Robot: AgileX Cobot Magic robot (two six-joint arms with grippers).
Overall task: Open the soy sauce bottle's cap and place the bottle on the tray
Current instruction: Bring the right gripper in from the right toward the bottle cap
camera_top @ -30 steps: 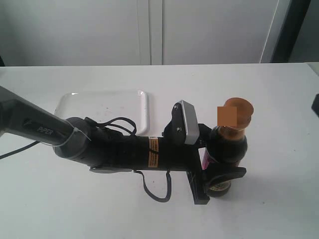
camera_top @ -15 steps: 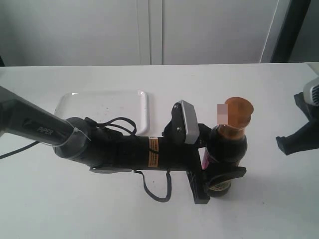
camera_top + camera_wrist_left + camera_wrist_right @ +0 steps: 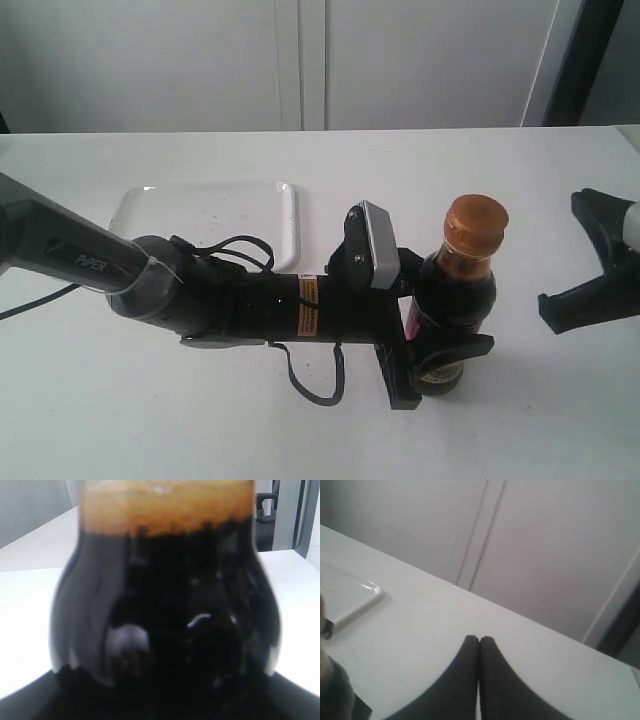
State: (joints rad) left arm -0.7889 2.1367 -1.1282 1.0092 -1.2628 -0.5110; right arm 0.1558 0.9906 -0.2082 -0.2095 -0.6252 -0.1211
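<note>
The soy sauce bottle (image 3: 457, 290) stands upright to the right of the tray (image 3: 140, 215), outside it. Its dark liquid and brown foam line fill the left wrist view (image 3: 165, 605). The golden-brown cap (image 3: 476, 222) sits on the neck with its lid down. My left gripper (image 3: 458, 340) reaches in from the left and is shut on the bottle's lower body. My right gripper (image 3: 580, 200) hangs at the right edge, a little way right of the cap and not touching it. In the right wrist view its fingertips (image 3: 479, 640) are pressed together with nothing between them.
The white table (image 3: 520, 160) runs back to a pale cabinet wall. The left arm (image 3: 230, 300) and its loose cables lie across the table in front of the tray. A corner of the tray (image 3: 355, 600) shows in the right wrist view.
My right gripper has come in from the right edge of the exterior view toward the bottle. The left arm, bottle and tray have not moved.
</note>
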